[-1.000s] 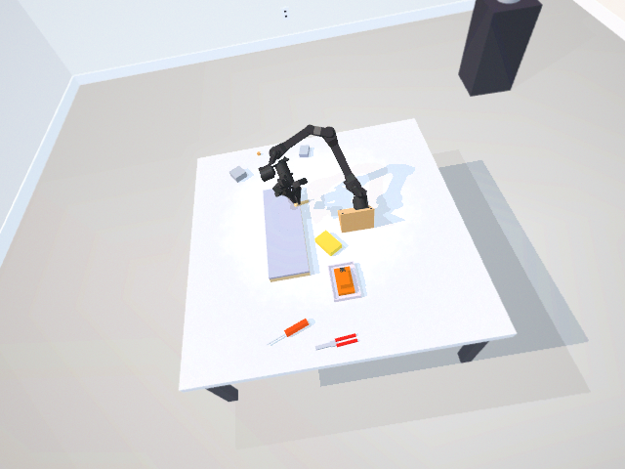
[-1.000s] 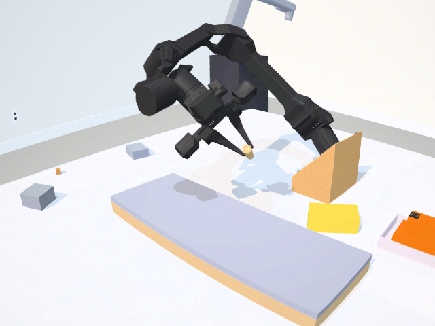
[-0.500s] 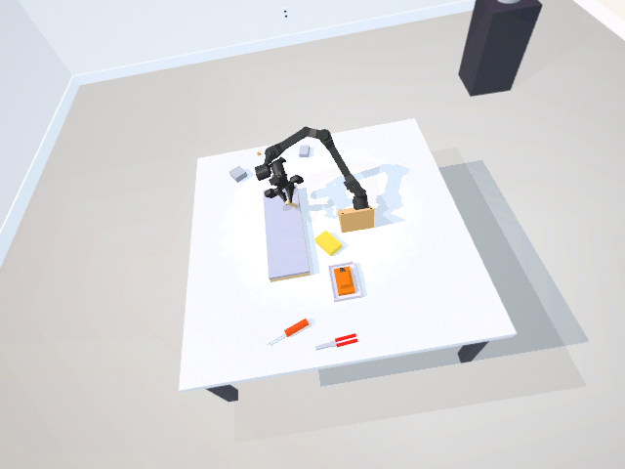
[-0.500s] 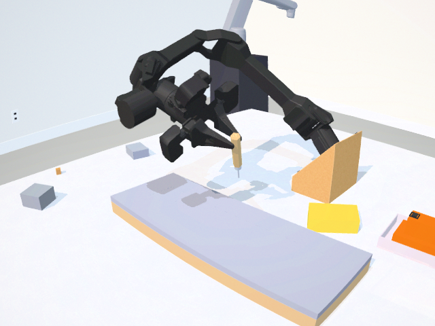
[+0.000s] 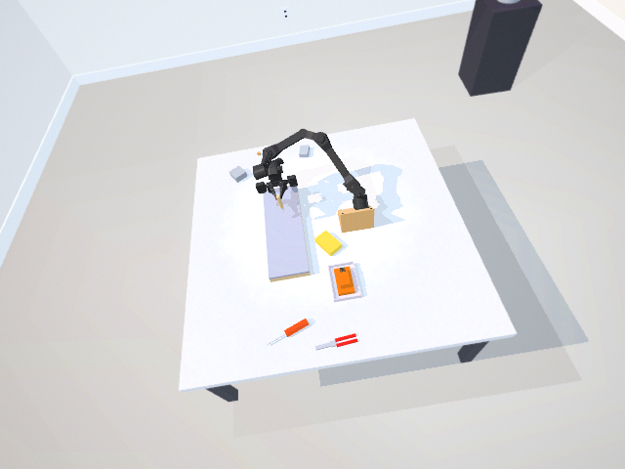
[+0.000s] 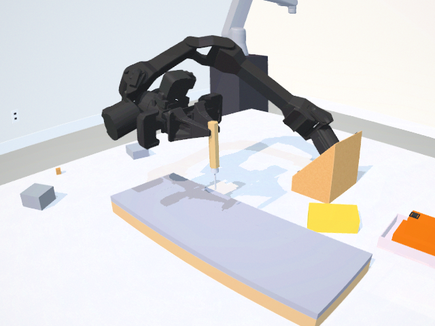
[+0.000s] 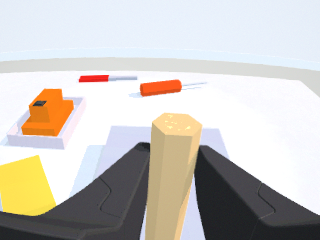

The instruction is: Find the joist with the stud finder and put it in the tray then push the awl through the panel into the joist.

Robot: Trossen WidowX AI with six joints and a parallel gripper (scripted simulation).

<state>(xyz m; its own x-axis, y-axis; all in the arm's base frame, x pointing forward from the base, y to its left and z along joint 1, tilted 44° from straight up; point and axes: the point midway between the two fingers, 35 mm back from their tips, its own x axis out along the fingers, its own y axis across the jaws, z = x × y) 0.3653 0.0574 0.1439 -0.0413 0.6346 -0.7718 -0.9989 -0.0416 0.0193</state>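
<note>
My gripper is shut on the wooden handle of the awl. The awl hangs near upright, its thin metal spike pointing down. It is over the back part of the grey-lavender floor panel; the spike's tip appears above the surface, its exact height unclear. The orange stud finder sits in the pale tray. The joist is hidden.
A yellow block and a wooden wedge stand beside the panel. An orange-handled tool and a red-handled tool lie at the front. Two grey blocks are behind.
</note>
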